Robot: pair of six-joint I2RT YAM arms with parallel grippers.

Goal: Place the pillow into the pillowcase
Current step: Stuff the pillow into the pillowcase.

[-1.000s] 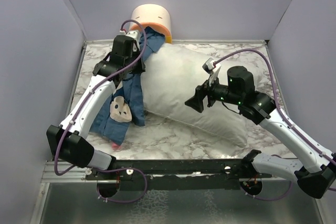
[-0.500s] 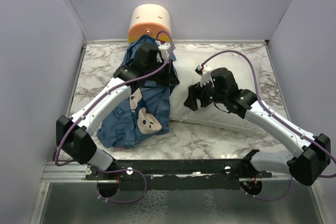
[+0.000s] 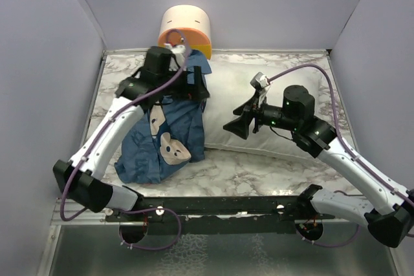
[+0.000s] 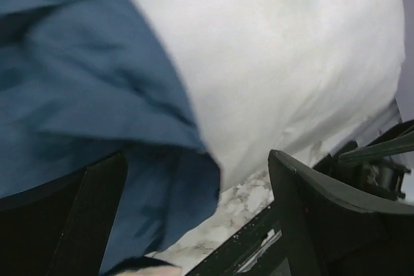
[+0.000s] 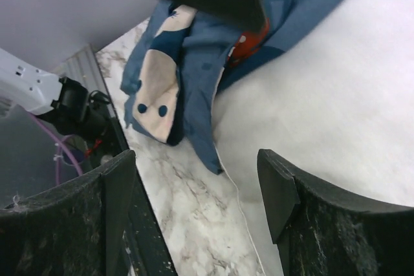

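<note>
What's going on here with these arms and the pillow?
Two robot arms are working to get a white pillow into a blue pillowcase. The case lies bunched over the pillow's left end, not visibly pulled on. The left pincer is open above the case; the right pincer is open over the pillow, gripping nothing.

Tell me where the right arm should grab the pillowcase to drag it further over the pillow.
Probably the pillowcase's loose edge, where it lies draped on the pillow. Bring the open right fingers in from the pillow's bare right side, low along its top. That edge faces them and lies flat, so one finger would likely need to slip underneath.
</note>
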